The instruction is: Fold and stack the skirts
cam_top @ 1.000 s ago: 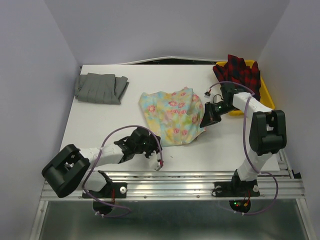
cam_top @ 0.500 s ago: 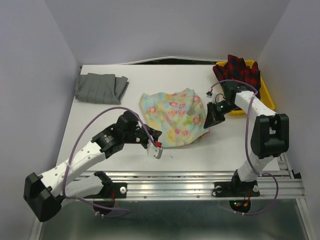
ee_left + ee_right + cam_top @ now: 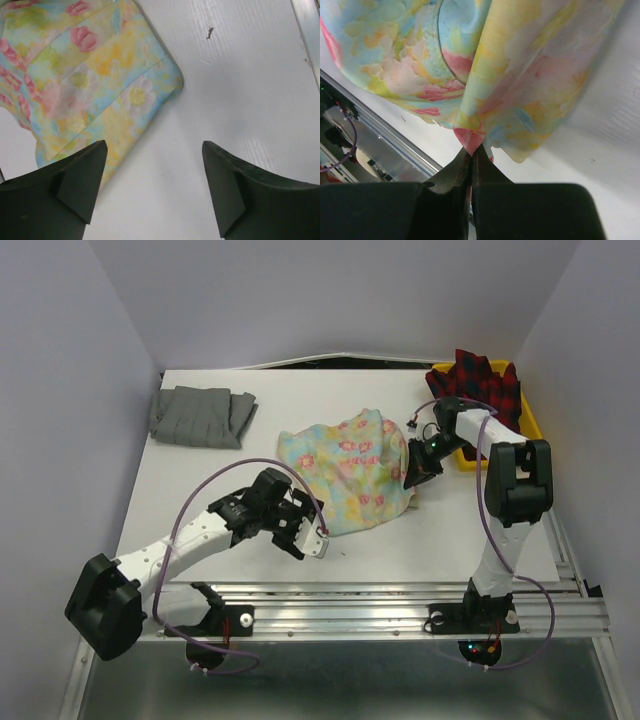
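Note:
The floral skirt [image 3: 350, 470] lies spread in the middle of the table. My right gripper [image 3: 412, 472] is shut on its right edge and holds a pink corner of the floral skirt [image 3: 470, 137] between the jaws. My left gripper [image 3: 300, 536] is open and empty, just off the skirt's near-left corner [image 3: 100, 90], low over bare table. The grey pleated skirt [image 3: 200, 416] lies folded at the back left. The red plaid skirt [image 3: 478, 382] sits bunched in the yellow tray [image 3: 533, 430] at the back right.
The metal rail [image 3: 350, 595] runs along the table's near edge, close behind my left gripper. The pale grey walls close in the table on three sides.
My left arm rose a little and its gripper now sits by the floral skirt's near corner. My right gripper sank slightly, still holding the skirt's right edge.

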{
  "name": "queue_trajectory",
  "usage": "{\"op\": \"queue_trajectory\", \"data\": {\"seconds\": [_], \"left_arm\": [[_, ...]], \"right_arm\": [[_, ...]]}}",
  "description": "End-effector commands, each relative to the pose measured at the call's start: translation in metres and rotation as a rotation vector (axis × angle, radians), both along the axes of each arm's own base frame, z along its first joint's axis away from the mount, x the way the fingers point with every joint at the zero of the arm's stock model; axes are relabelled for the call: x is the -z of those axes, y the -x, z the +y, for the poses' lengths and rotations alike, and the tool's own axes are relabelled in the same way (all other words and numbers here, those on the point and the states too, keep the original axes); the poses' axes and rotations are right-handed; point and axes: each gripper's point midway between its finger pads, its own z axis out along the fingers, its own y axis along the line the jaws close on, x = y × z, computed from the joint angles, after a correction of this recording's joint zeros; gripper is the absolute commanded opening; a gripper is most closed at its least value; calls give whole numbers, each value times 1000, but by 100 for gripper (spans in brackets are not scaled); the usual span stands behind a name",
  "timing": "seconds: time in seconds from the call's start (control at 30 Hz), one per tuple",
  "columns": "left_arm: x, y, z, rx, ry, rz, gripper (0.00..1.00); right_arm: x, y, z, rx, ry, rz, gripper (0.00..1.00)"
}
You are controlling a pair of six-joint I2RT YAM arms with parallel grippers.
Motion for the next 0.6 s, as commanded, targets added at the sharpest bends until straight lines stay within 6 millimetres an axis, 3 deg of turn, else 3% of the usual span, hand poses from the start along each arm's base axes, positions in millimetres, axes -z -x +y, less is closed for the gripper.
{"op": "queue_trajectory", "data": {"seconds": [0.0, 0.17, 0.37, 0.47, 0.57], "left_arm": [[9, -20, -7, 44, -36, -180, 93], [31, -32, -26, 80, -65, -251, 93], [43, -40, -46, 127, -64, -338, 85], [49, -39, -54, 185, -72, -395, 77], [56, -36, -59, 221, -77, -410, 63]], "right_arm": [[-20, -10, 7, 15, -33, -50, 1], [-18, -7, 6, 11, -32, -45, 1], [-13, -1, 5, 5, -29, -28, 1], [-7, 2, 4, 5, -25, -21, 1], [-7, 2, 4, 6, -19, -23, 1]]}}
